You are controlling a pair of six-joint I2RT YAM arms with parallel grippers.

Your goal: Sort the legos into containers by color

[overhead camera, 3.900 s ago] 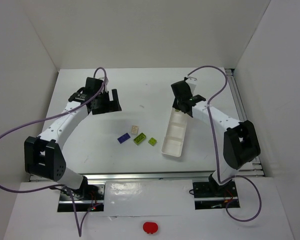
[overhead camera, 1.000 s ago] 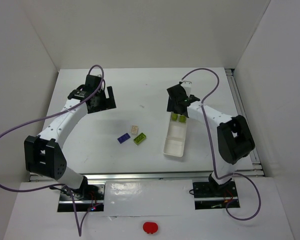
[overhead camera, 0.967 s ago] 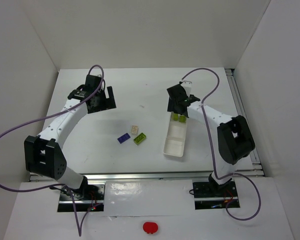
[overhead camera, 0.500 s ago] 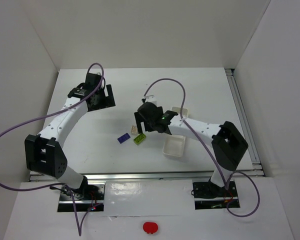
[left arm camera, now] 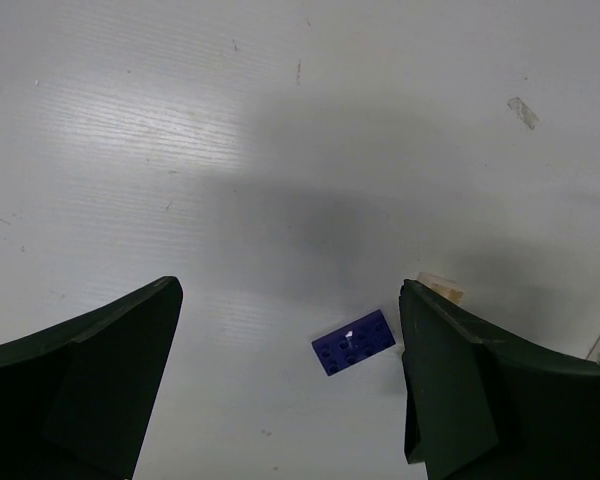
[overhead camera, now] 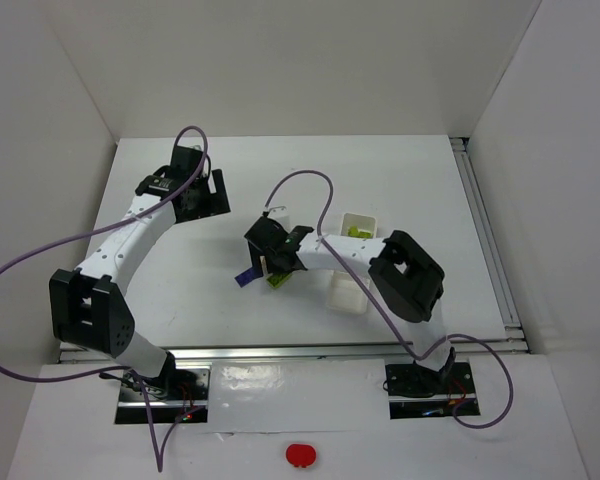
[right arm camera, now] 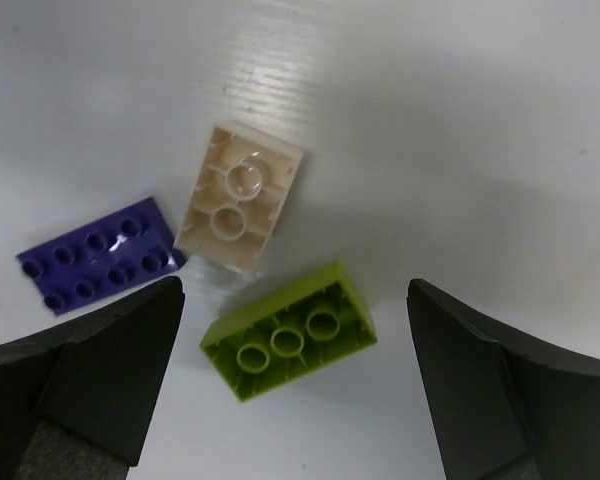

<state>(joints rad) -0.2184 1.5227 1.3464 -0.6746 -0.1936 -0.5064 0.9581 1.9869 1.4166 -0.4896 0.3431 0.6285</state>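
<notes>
My right gripper [right arm camera: 295, 290] hangs with jaws wide apart and empty, directly above the lime brick [right arm camera: 290, 332], which lies underside up. The cream brick [right arm camera: 240, 198] and purple brick [right arm camera: 98, 253] lie just beside it. The white tray [overhead camera: 348, 296] sits to the right. My left gripper [left arm camera: 290, 288] is spread too, holding nothing.
</notes>
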